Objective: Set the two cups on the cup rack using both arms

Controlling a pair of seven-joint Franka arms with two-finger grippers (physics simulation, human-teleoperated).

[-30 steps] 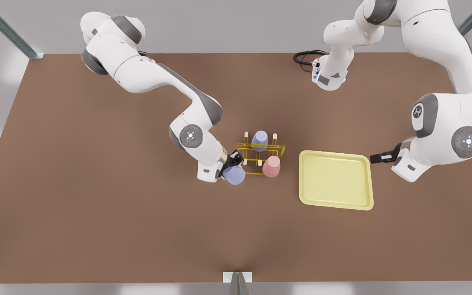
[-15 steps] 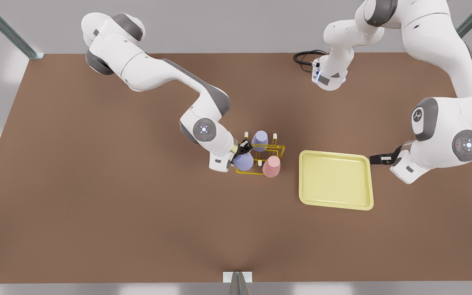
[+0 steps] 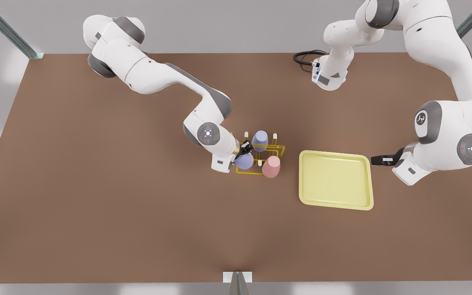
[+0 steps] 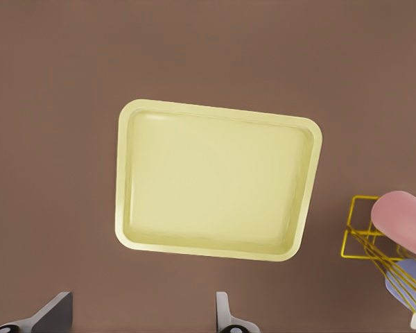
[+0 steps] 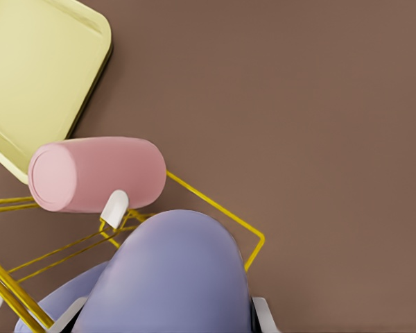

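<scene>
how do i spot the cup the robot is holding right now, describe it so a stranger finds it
Start at the pale-yellow flat rectangular tray on the brown table, then go to the small bright-yellow wire cup rack on the front view's left of it. Three cups sit there: it's the lavender tumbler with the right gripper shut on it, not the free lavender one or the salmon-pink one.

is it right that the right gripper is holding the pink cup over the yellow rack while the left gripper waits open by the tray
Not quite. The right gripper holds a lavender cup, not the pink cup, as the right wrist view shows. The rest stands: it is over the yellow rack, and the left gripper waits open by the tray.
</scene>
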